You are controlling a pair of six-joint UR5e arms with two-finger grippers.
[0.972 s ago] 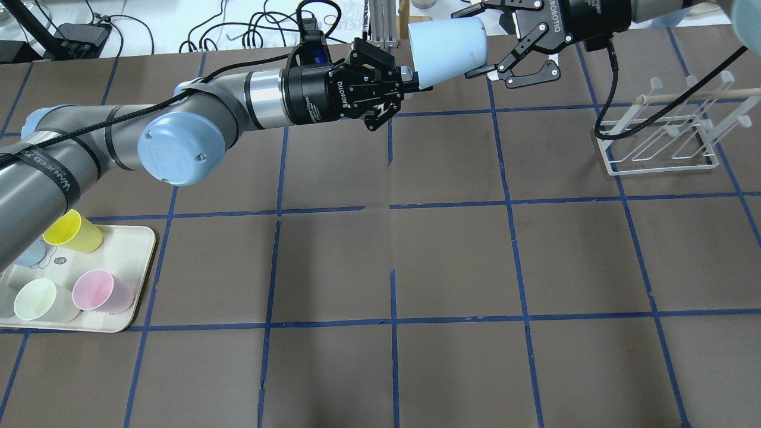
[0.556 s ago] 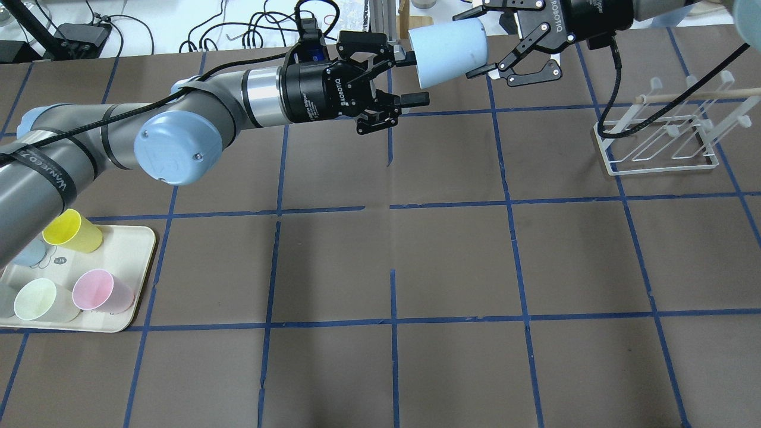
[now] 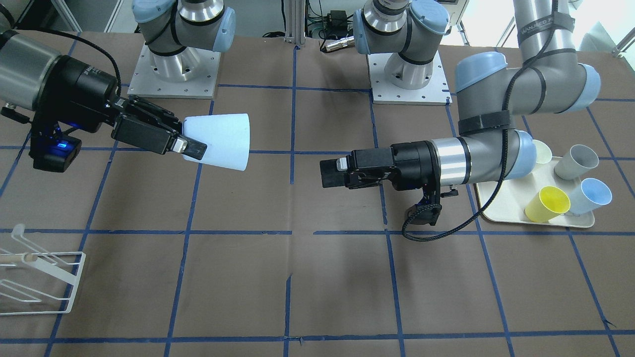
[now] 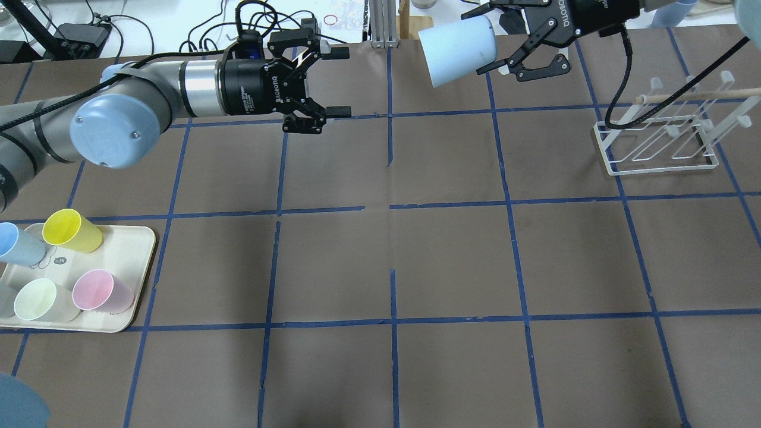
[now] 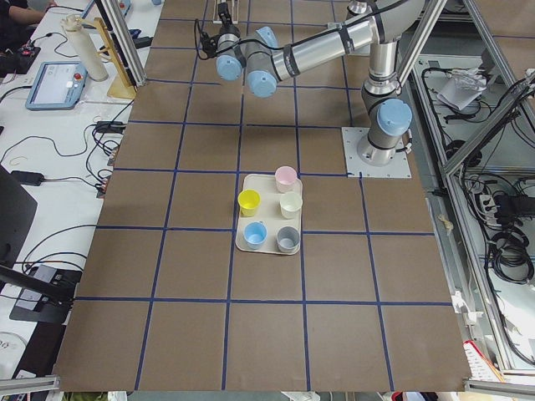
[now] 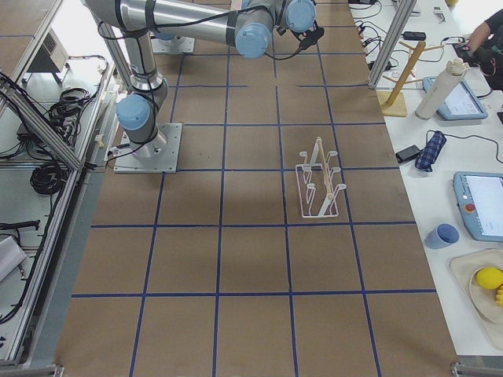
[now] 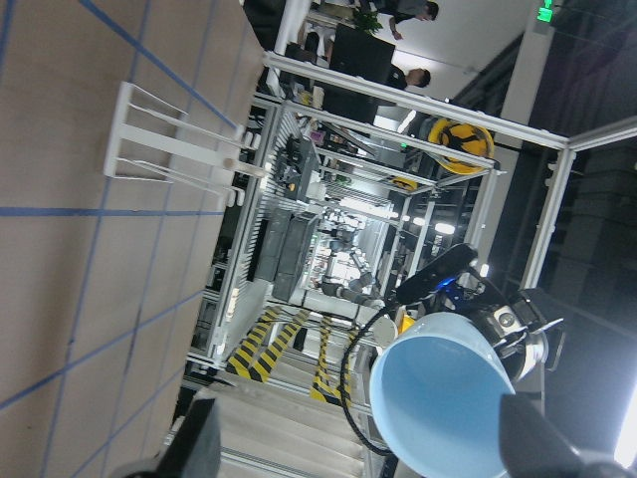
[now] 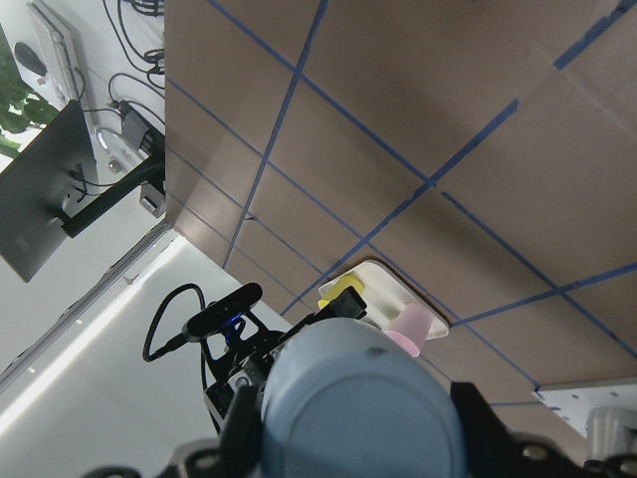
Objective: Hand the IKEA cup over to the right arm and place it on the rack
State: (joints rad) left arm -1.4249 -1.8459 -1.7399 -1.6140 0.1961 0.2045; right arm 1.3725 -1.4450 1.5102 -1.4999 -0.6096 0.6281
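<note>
Handover looks done to me: right gripper (image 4: 478, 41) pinches the blue cup (image 4: 455, 52), left gripper (image 4: 342, 82) spread and clear, so next I'd swing it to the rack (image 4: 654, 142).

Both arms are silver-grey tubes with rounded pale blue joint caps (image 4: 107, 134), dotted with small screws. The left arm (image 4: 154, 80) carries a ribbed black cable (image 3: 446, 229) under black straps lettered in white, perhaps "WANEED". The left gripper (image 4: 340, 82) is black, marked ROBOTIQ. The right arm (image 3: 22, 69) has a blue light (image 3: 62, 146) at its wrist.
</note>
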